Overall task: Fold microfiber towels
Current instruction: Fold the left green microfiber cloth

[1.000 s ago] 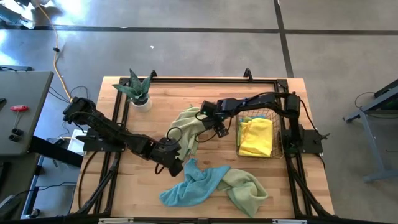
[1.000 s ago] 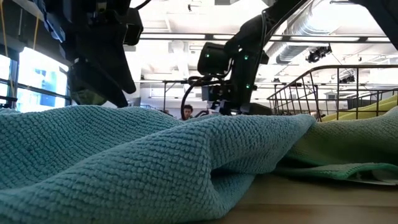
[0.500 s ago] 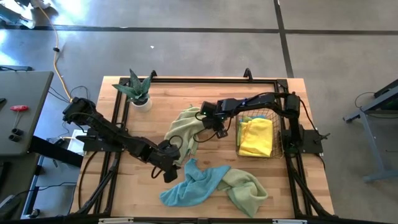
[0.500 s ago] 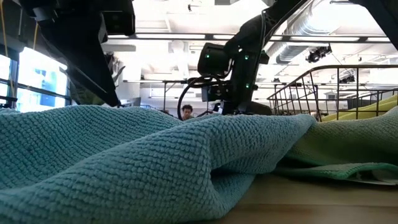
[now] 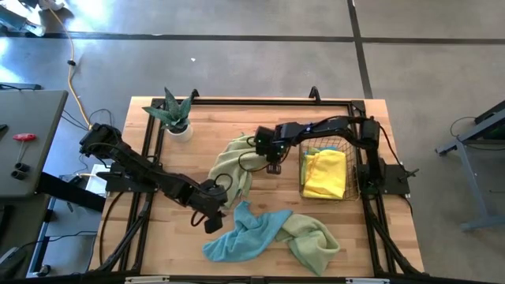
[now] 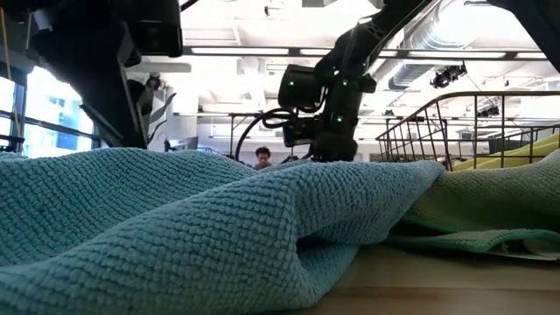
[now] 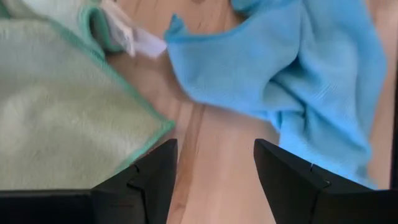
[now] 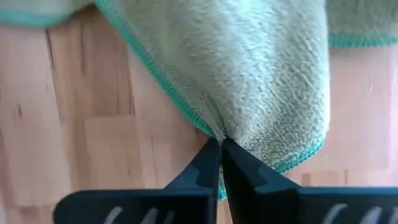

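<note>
A pale green microfiber towel (image 5: pixel 231 162) lies crumpled on the table's middle. My right gripper (image 5: pixel 273 165) is shut on its right end (image 8: pixel 267 74). A light blue towel (image 5: pixel 237 237) lies bunched at the near edge, and a second pale green towel (image 5: pixel 314 241) lies against its right side. My left gripper (image 7: pixel 214 168) hangs open over bare wood between the pale green towel's hem (image 7: pixel 74 118) and the blue towel (image 7: pixel 298 68), touching neither. A yellow towel (image 5: pixel 325 175) lies in the wire basket (image 5: pixel 346 150). My right gripper pinches the pale green towel's teal-hemmed edge (image 8: pixel 210 132) between its two fingertips (image 8: pixel 202 163). The fingers come from above, pointing steeply down. The cloth puckers where they meet, and I cannot tell whether one layer or several is held. The towel lies on the table.
A potted plant (image 5: pixel 175 116) stands at the far left corner. The basket (image 6: pixel 455 131) stands at the right, on the near side of my right arm. In the low view the blue towel (image 6: pixel 219 227) fills the foreground. Bare wood shows left of the towels.
My right gripper has rolled about the line it points along and shut on the pale green towel's edge, staying in place. My left gripper has also rolled and stays open beside the blue towel. The towels lie as before.
</note>
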Tool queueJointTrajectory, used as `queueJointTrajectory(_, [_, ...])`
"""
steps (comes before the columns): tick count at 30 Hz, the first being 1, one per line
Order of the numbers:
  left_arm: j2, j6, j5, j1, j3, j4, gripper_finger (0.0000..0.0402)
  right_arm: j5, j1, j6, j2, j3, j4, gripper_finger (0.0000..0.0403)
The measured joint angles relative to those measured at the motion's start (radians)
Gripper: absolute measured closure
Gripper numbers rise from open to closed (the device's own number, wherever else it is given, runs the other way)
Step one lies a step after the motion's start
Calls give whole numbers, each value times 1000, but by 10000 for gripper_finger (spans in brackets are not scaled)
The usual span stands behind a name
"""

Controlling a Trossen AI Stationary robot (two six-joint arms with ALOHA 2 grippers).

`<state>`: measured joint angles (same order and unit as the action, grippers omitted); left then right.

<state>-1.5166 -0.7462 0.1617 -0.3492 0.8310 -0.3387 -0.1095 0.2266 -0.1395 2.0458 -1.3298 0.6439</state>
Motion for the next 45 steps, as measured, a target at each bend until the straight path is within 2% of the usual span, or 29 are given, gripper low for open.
queueJointTrajectory(3, [0, -47, 23, 0, 0, -47, 200, -43, -3, 50, 1, -21, 50, 400])
queueJointTrajectory(7, [-19, -113, 111, 0, 0, -99, 200, -61, -4, 73, 2, -41, 65, 401])
queueJointTrajectory(15, [-129, 235, 169, -38, 0, -47, 200, -68, -4, 90, 4, -49, 70, 402])
queueJointTrajectory(19, [-174, 286, 192, -45, 0, -23, 200, -68, -4, 106, 4, -50, 70, 402])
queueJointTrajectory(29, [-214, 437, 400, -43, 0, 58, 200, -68, -4, 117, 4, -50, 66, 403])
queueJointTrajectory(33, [-214, 443, 408, -43, 0, 46, 203, -69, -4, 117, 4, -50, 65, 403])
queueJointTrajectory(38, [-214, 397, 343, -40, 0, 46, 239, -69, -4, 139, 4, -50, 63, 403])
queueJointTrajectory(45, [-214, 267, 238, -22, 0, 54, 338, -71, -5, 140, 4, -50, 52, 403])
